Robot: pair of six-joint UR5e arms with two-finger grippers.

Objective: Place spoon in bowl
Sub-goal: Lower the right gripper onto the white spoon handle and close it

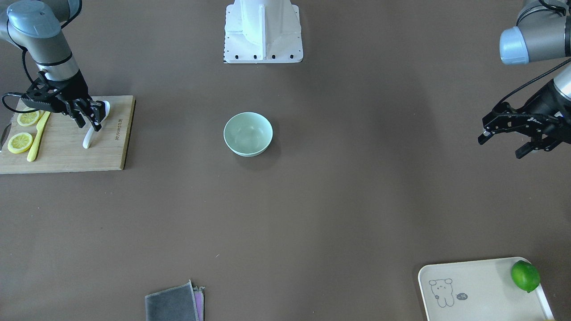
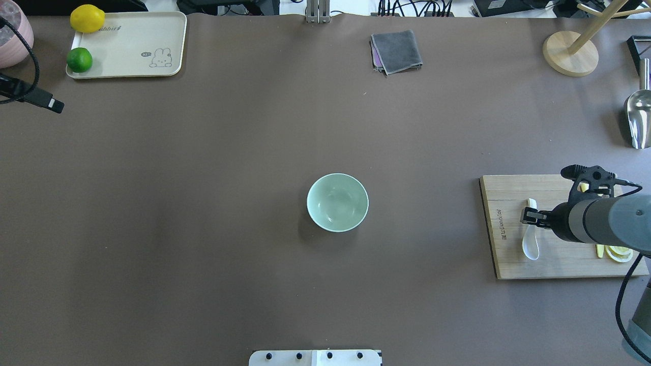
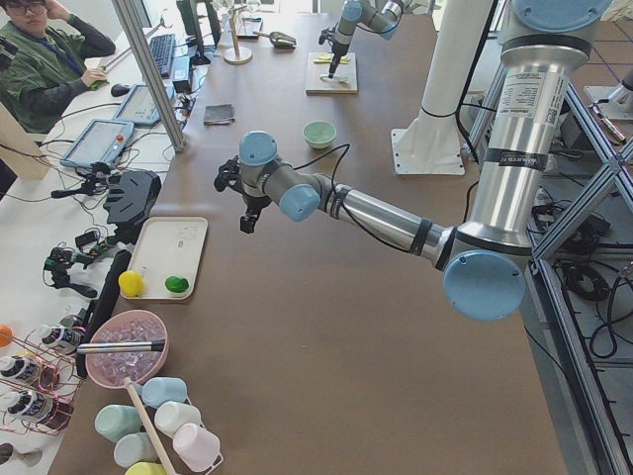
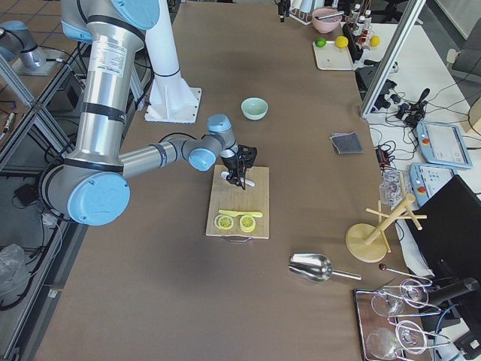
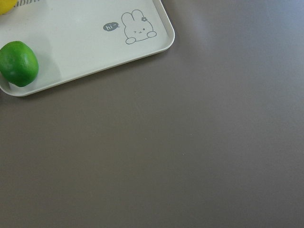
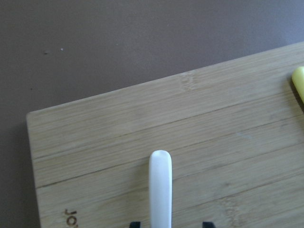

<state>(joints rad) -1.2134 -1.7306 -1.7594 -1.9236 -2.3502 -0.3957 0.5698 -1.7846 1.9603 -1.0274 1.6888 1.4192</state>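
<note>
Brown matte table (image 1: 312, 214), with the workplace inspected from all six views.

1. The small glossy white soup spoon (image 1: 88, 138) lies flat on the pale bamboo cutting board (image 1: 67, 156) at the robot's right end of the table. Its handle points towards the far edge of the board.
2. The right gripper (image 1: 91, 118) is low over the spoon. The wrist view shows its fingertips (image 6: 135, 223) on either side of the handle with a gap on each side, so it straddles the handle and nothing is clamped yet. The narrow handle is judged the better hold, the deep scoop being too broad.
3. The small round pale mint-green bowl (image 1: 248, 133) stands upright and empty at the table's centre, well apart from the board. Carrying the spoon across to it is not yet done.
4. The left gripper (image 1: 500, 146) hangs spread wide and empty above bare table, near the cream rectangular tray (image 1: 482, 285). It is judged to be parked out of the way.

Count:
- one spoon
- one bowl
- one board
- two lemon slices (image 1: 28, 118)
- one slim yellow knife (image 1: 38, 136)
- one tray
- one green lime (image 1: 525, 276)
- one yellow lemon (image 2: 87, 18)
- one folded grey cloth (image 1: 171, 304)
</note>
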